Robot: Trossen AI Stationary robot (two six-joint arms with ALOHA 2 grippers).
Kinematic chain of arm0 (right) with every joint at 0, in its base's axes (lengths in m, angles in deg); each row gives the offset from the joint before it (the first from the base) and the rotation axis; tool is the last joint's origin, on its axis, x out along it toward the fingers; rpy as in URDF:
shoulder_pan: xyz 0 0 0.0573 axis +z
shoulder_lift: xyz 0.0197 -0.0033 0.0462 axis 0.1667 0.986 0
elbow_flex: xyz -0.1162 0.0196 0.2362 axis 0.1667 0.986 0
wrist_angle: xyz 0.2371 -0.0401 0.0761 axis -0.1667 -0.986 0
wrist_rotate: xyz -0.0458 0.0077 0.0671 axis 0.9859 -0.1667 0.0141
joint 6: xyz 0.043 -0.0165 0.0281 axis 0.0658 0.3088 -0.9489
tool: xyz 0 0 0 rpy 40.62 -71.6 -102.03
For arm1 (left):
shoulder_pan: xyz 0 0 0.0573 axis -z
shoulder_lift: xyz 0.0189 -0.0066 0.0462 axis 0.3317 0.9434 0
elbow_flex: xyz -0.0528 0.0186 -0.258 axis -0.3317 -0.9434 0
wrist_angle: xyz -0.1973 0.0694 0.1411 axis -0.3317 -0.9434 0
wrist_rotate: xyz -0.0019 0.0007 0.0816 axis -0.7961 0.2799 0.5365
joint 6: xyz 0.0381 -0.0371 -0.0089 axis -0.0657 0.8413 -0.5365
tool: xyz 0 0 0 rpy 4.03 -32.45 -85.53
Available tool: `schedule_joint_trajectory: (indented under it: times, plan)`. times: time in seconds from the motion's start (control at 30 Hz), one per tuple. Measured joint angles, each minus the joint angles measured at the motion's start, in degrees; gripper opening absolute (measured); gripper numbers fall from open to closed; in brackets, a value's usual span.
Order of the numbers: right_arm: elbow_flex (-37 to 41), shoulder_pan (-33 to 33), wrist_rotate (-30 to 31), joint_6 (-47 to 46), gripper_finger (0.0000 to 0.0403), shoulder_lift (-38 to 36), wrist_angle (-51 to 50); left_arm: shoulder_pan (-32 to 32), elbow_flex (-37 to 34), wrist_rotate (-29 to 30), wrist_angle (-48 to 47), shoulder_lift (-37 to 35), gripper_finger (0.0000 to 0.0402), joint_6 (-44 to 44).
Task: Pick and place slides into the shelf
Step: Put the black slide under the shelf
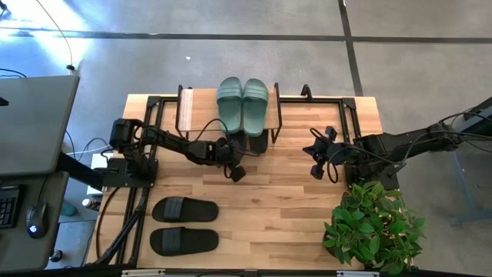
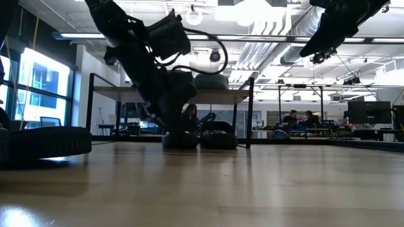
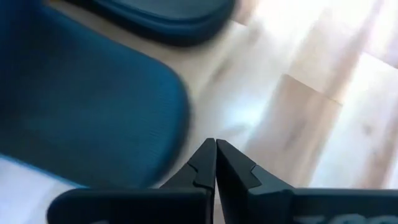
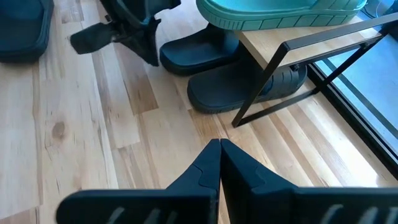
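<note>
The green slides [image 1: 243,104] lie side by side on the top board of the shelf [image 1: 196,109], at the far middle of the surface [image 1: 292,208]. A black pair [image 4: 233,87] sits under that board, heels poking out toward me. Another black pair [image 1: 184,225] lies flat on the surface, near its front edge on my left side, well apart from the shelf.

My left tool [image 1: 237,174] is just in front of the shelf, close to the tucked-in black pair, its jaws pressed together and holding nothing. My right tool [image 1: 317,171] hangs above the surface to the right of the shelf, also closed and empty.

I can read no brand or writing on anything here.
</note>
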Motion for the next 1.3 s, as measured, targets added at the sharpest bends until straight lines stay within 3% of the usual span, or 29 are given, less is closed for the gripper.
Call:
schedule_joint_trajectory:
  times: [0.23,0.43,0.57,0.87,1.03,1.3]
  plan:
    - [0.0,0.0,0.0,-0.4,0.0000,0.0,-0.8,4.5,0.0,-0.8,-0.6,-1.4,0.0000,1.1]
    - [0.0,0.0,-0.1,-1.5,0.0000,0.0,-1.7,7.2,0.1,9.8,-10.9,-6.4,0.0000,11.1]
    - [0.0,0.0,-0.6,-1.9,0.0000,-0.1,-1.8,6.8,-2.5,15.1,-18.1,-10.2,0.0000,22.7]
    - [0.0,0.0,-1.0,-1.9,0.0000,-1.7,-3.5,6.3,-21.2,12.0,11.1,-22.3,0.0000,28.0]
    - [0.0,0.0,-0.2,-0.4,0.0000,-2.9,-4.1,3.3,-24.7,12.5,13.5,-23.8,0.0000,28.6]
    - [0.0,0.0,1.2,-0.7,0.0000,-3.9,-4.3,0.3,-24.6,13.7,16.4,-19.8,0.0000,29.9]
